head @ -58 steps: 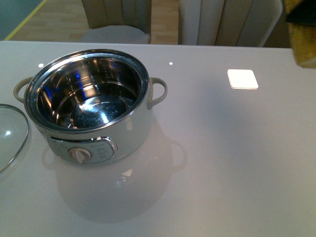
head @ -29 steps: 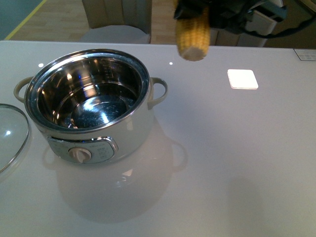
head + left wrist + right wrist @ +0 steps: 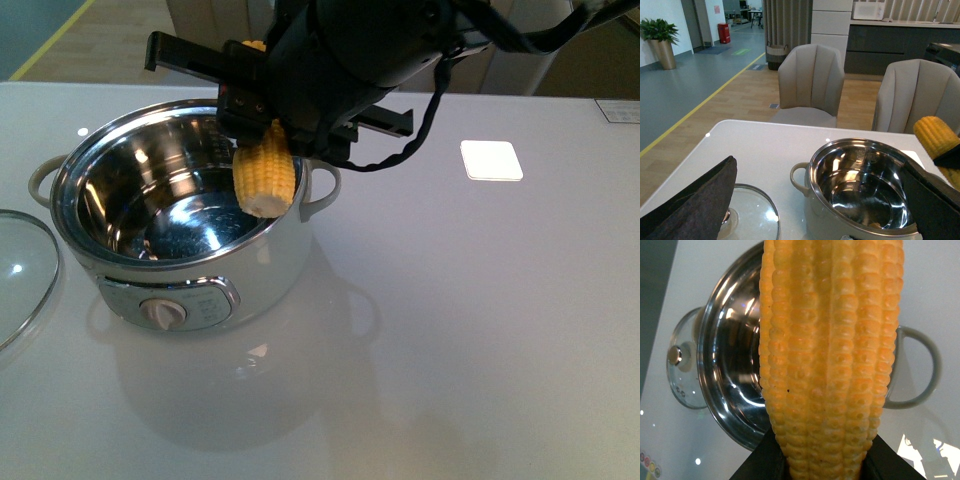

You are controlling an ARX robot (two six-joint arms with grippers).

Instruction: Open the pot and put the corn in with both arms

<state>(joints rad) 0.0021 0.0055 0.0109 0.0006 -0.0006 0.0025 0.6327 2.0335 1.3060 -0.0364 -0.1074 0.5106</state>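
The cream-white pot [image 3: 272, 268] stands uncovered at the table's left, its steel inside bare. My right gripper [image 3: 262, 128] is shut on the corn [image 3: 265, 176], which hangs end-down over the pot's right rim beside the loop handle. In the right wrist view the corn [image 3: 830, 355] fills the middle, the pot [image 3: 704, 371] lies below it, and my right gripper [image 3: 825, 462] clamps its near end. My left gripper [image 3: 818, 164] is open, its two dark fingers [image 3: 692, 205] wide apart, looking at the pot [image 3: 812, 215] and the corn [image 3: 935, 137]. The left arm is outside the front view.
The glass lid [image 3: 20, 270] lies flat on the table left of the pot, knob up; this lid [image 3: 752, 217] is also under my left gripper. A white square [image 3: 491, 160] marks the white table [image 3: 480, 340] at the back right. Chairs [image 3: 810, 80] stand beyond the far edge.
My right arm has swung in from the upper right, carrying the corn left and down until it hangs over the pot's right rim. Pot and lid have stayed put.
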